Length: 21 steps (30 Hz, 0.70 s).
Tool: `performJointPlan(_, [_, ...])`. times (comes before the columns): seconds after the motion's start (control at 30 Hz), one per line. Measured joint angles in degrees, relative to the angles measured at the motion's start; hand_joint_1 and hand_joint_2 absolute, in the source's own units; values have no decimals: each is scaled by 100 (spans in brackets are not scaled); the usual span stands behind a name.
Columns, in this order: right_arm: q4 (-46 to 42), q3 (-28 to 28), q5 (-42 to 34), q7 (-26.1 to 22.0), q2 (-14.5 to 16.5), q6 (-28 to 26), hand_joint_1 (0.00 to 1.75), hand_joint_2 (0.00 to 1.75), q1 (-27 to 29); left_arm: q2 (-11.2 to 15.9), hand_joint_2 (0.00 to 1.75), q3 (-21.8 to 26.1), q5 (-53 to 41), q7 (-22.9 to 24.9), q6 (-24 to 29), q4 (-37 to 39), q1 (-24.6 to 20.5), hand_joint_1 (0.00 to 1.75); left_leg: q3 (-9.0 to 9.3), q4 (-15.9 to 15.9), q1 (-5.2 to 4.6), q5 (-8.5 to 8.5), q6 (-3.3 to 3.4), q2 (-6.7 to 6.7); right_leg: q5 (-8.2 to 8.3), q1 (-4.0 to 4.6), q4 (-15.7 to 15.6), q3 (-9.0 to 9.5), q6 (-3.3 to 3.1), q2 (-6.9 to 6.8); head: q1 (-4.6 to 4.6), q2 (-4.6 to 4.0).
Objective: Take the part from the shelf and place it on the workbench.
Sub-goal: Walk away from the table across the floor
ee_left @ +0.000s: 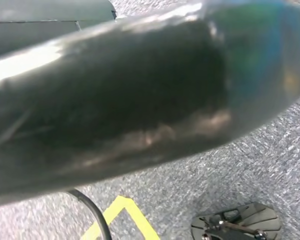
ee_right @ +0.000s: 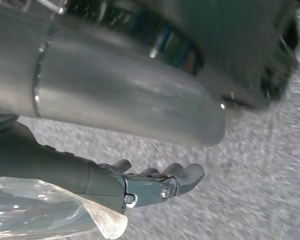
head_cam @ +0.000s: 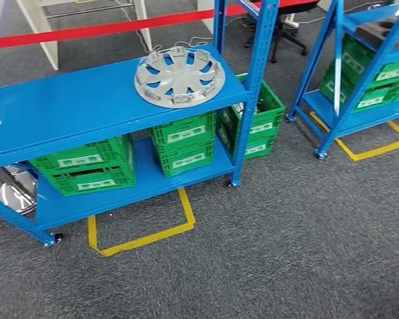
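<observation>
Lying flat on the blue shelf's (head_cam: pixel 62 106) top deck near its right post, the hubcap part (head_cam: pixel 179 76) faces up, round so no long axis | placed easy to lift | right hand (ee_right: pixel 156 184) hangs loose, empty, over carpet | left hand's state: cannot tell

One silver hubcap (head_cam: pixel 179 76) on shelf top. Two blue shelf units (head_cam: pixel 77 100) (head_cam: pixel 360 116). Two yellow floor tape outlines (head_cam: pixel 142 236) (head_cam: pixel 373 149). One red barrier tape (head_cam: pixel 87 31). One office chair (head_cam: pixel 288 30).
</observation>
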Motion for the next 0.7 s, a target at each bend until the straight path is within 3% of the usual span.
performJointPlan(0.03, [4, -1, 1, 0, -1, 1, 0, 0, -1, -1, 0, 4, 1, -1, -1, 1, -1, 0, -25, 10, 7, 3, -35, -70, 4, -4, -115, 60, -9, 99, -1, 0])
performJointPlan(0.1, [7, -3, 1, 1, 2, 1, 0, 0, -7, 6, 0, 10, 1, -2, -1, 1, 15, 0, -65, 6, 29, 26, -103, -192, 4, 4, -145, 102, -56, 10, -2, 1])
performJointPlan(0.13, [6, -4, 1, 1, 3, 1, 0, 0, -9, 9, 0, 13, 2, -2, -1, 2, 29, 0, -82, 32, 25, 12, -134, -150, 14, -1, -160, 114, -90, -61, -9, 1])
performJointPlan(0.2, [6, -5, 1, -6, 9, 1, 0, 0, -10, 13, 0, 16, 2, -2, -1, 2, 29, 0, -220, 333, 10, -155, -193, 152, 23, -15, -193, 154, -160, -238, -60, 0])
performJointPlan(0.23, [6, -5, 1, -8, 8, 1, 0, 0, -5, 7, 0, 16, 2, -2, -1, 2, 19, 0, -365, 643, 8, -304, -220, 350, 12, -1, -196, 172, -186, -333, -87, 1])
performJointPlan(0.27, [7, -4, 1, -9, 7, 2, 0, 0, 4, 4, 0, 16, 1, -2, -1, 2, 5, 0, -545, 1013, 17, -458, -241, 467, -3, 10, -196, 184, -209, -437, -105, 1])
performJointPlan(0.33, [7, -5, 1, -7, 1, 2, 0, 0, 20, 1, 0, 17, 1, -3, -1, 2, 0, 0, -799, 1512, 35, -583, -262, 539, -33, 26, -196, 205, -233, -629, -107, 1])
performJointPlan(0.37, [7, -6, 2, -7, -2, 2, 0, 0, 19, -1, 0, 18, 1, -3, -1, 2, 9, 0, -797, 1497, 38, -499, -260, 553, -49, 31, -196, 219, -235, -708, -107, 1])
performJointPlan(0.4, [7, -7, 5, -9, -3, 3, 0, 0, 12, 0, 0, 19, 1, -2, -1, 2, 18, 0, -689, 1272, 37, -327, -245, 581, -67, 34, -196, 240, -231, -778, -108, 1])
performJointPlan(0.47, [7, -5, 12, -13, -1, 5, 0, 0, 4, 1, 0, 21, 2, 6, -1, 2, 17, 0, -337, 565, -8, 11, -181, 802, -112, 49, -197, 277, -197, -905, -107, 1])
performJointPlan(0.53, [7, -5, 16, -15, 1, 7, 0, 0, 1, 1, 0, 22, 1, 19, -1, 2, -14, 0, -121, 124, -68, 87, -111, 1006, -164, 76, -199, 290, -138, -1032, -105, 1])
performJointPlan(0.6, [6, -5, 17, -15, 1, 7, 0, 0, -22, -1, 0, 23, -3, 44, -2, 2, -14, 0, -100, 46, -86, 45, -64, 955, -197, 96, -228, 347, -86, -1163, -102, 1])
performJointPlan(0.63, [5, -4, 18, -14, 1, 7, 0, 0, -39, -5, 0, 23, -13, 63, -3, 2, 4, 0, -90, 17, -74, 56, -39, 894, -222, 94, -229, 382, -61, -1139, -92, 0])
performJointPlan(0.7, [4, -4, 18, -12, 2, 8, 0, 0, -58, -9, 0, 28, -34, 97, -3, 2, 18, 0, -66, -40, -35, 90, 23, 771, -403, 80, 6, 318, -14, -862, -67, -1])
